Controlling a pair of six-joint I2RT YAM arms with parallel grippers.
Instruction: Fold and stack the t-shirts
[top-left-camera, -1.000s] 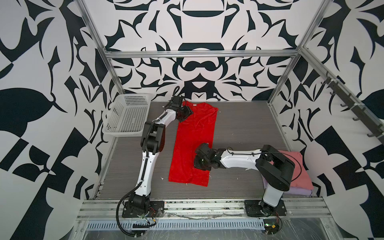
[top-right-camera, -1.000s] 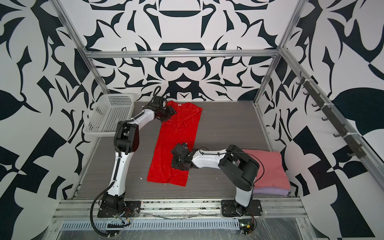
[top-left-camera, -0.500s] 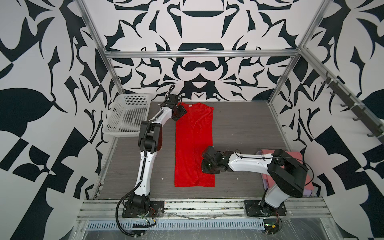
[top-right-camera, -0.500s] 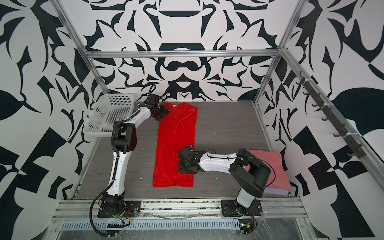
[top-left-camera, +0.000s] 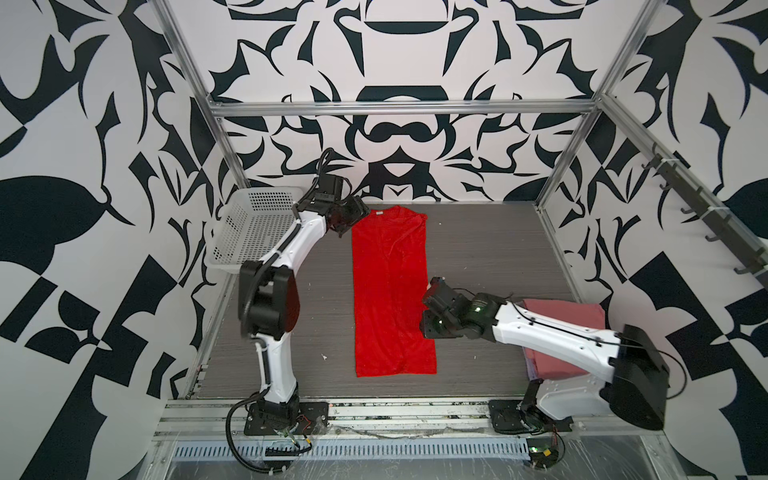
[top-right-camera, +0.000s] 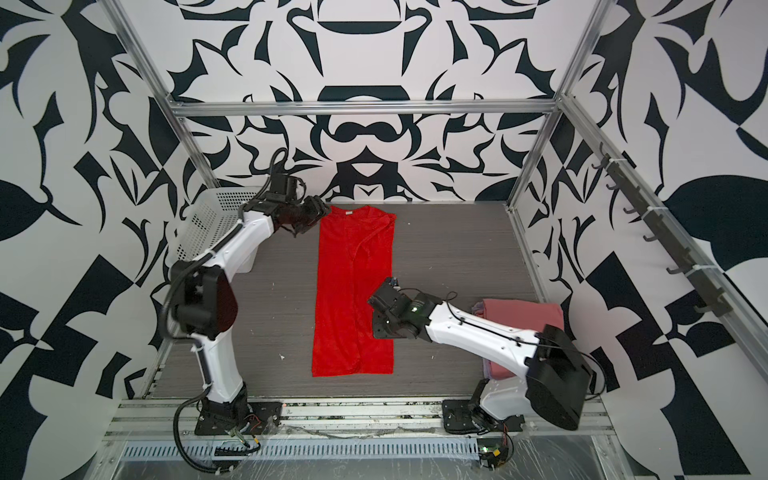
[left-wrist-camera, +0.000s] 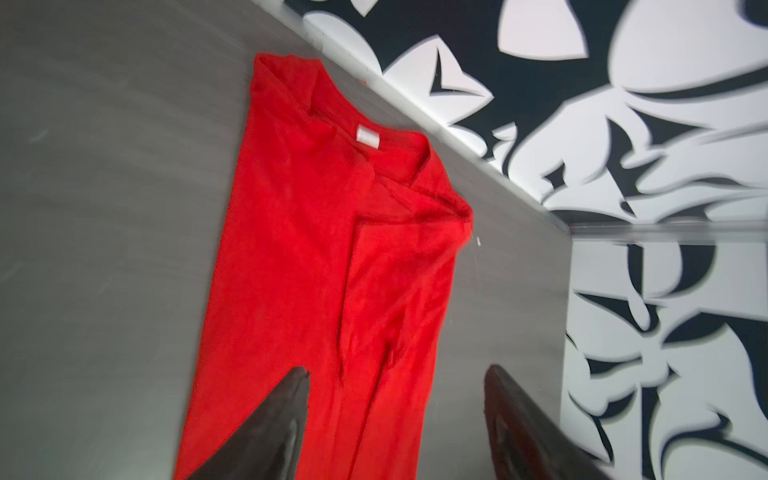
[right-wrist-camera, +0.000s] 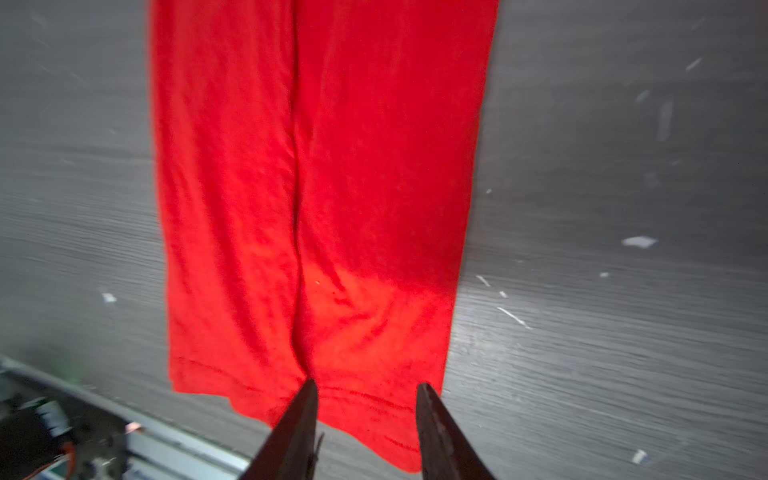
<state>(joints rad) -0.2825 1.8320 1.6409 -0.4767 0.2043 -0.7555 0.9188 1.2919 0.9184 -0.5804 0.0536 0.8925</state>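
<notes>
Red t-shirt (top-left-camera: 390, 291) lies flat mid-table (top-left-camera: 490, 249), folded lengthwise into 1 long strip running 12 to 6 o'clock. The collar and white neck label (left-wrist-camera: 368, 137) are at 12, the hem at 6.

Pink t-shirt (top-left-camera: 577, 316) sits folded at 4 o'clock, partly under the right arm. Basket (top-left-camera: 253, 224) is at 10 o'clock.

Left gripper (left-wrist-camera: 397, 374) hovers by the strip's 11 o'clock corner, fingers apart, nothing between them. Right gripper (right-wrist-camera: 365, 384) is at the strip's 4 o'clock edge, above the hem end, fingers apart, cloth below but not pinched.

Handling, my reading:
- Light, limp knit. It sags and slides on itself, and the layers can shift or peel apart.
- Take both hem corners at 6 o'clock, pinching every layer.
- Carry the hem toward 12 low and level. A crease runs down the middle and bunching near the shoulder may catch.
</notes>
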